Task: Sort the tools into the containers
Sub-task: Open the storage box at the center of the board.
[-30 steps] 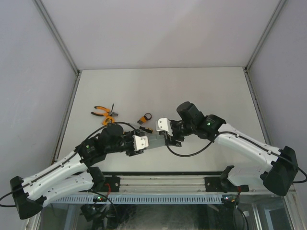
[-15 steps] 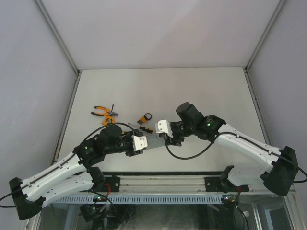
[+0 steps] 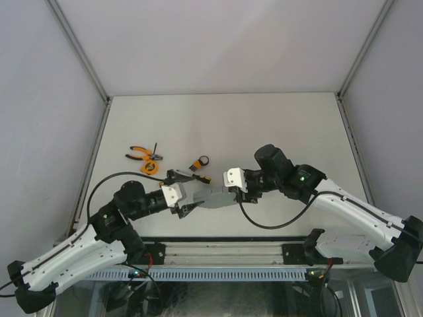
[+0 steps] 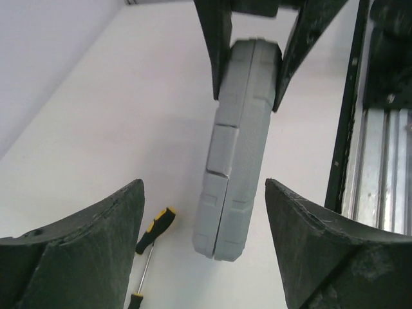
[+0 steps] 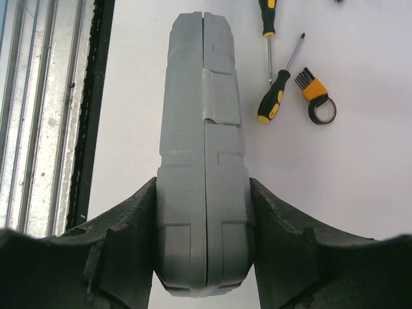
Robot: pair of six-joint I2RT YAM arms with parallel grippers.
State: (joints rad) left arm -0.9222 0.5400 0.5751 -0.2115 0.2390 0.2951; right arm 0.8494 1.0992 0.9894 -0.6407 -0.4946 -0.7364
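The grey case, one of the containers, is closed and held on edge well above the table. My right gripper is shut on its right end. In the right wrist view both fingers press the flat sides of the case. My left gripper stands open at the other end. There the case hangs in the gap between the fingers and touches neither. Tools lie on the table: pliers, tape measure, hex-key set and two screwdrivers.
A metal rail with cable chain runs along the near table edge, well below the case. Frame posts and white walls bound the table on the left, right and back.
My left gripper has opened off the case and the left arm has risen. The right arm has shifted slightly right and nearer, still holding the case.
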